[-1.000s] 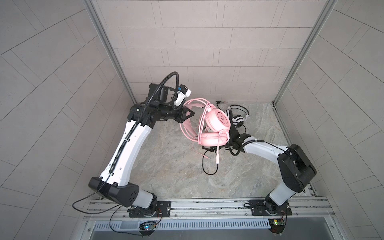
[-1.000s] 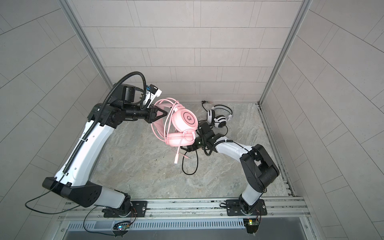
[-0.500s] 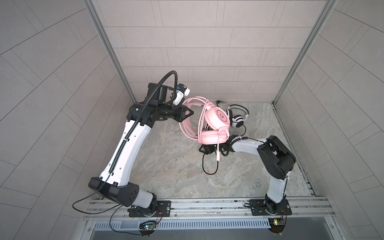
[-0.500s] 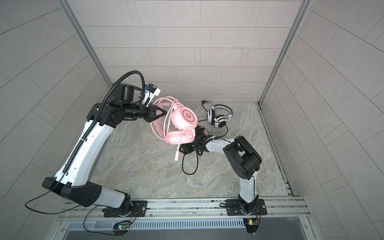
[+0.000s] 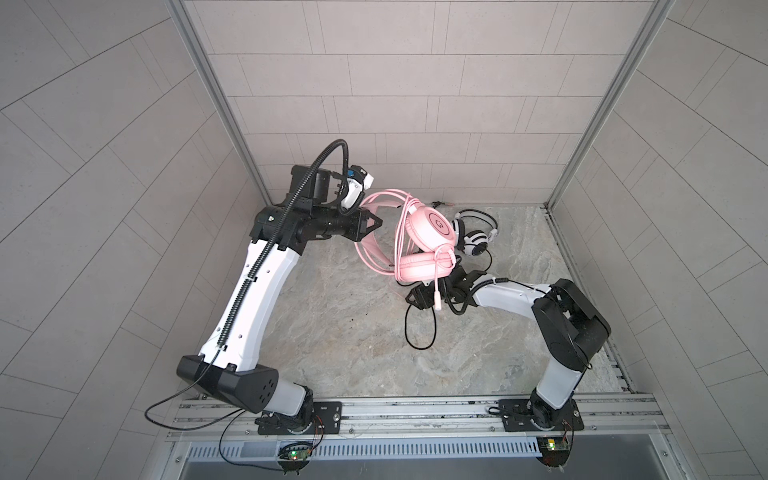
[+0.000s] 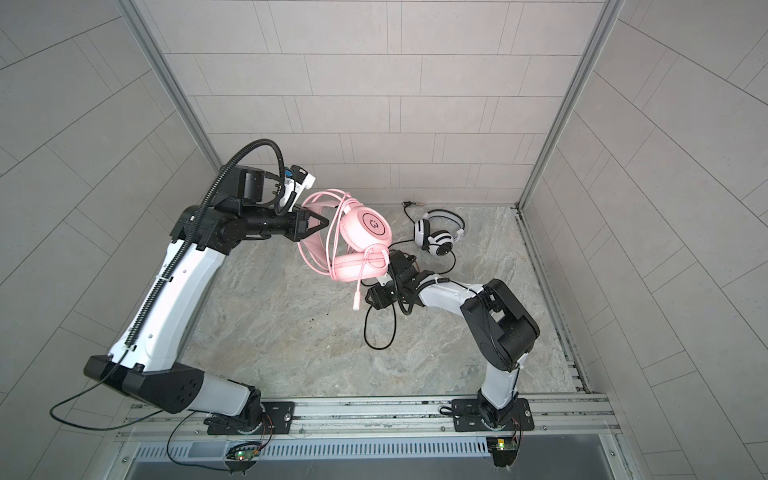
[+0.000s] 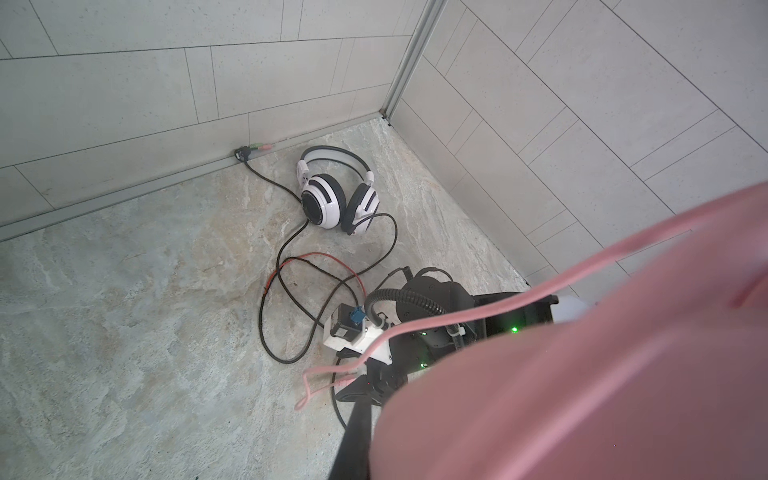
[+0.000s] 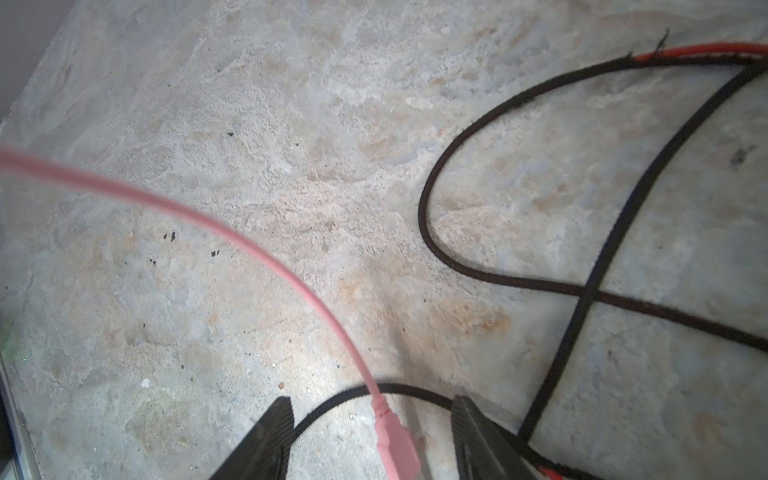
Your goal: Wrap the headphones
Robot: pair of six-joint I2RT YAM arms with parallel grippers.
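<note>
Over the last second we see the right gripper [image 8: 370, 406] slide left and nearer, ending under the hanging pink headset [image 5: 432, 226]. The left arm has shifted slightly left and farther. Its left gripper [image 5: 371, 224] stays clenched on the pink headset, raised at far centre-left. The right arm reaches low over the table [image 5: 332, 332], jaws released, with the pink plug [image 8: 397, 446] loose between them. The striped headset [image 5: 473, 237] lies far right, and its black cable [image 5: 419, 328] loops nearer.
</note>
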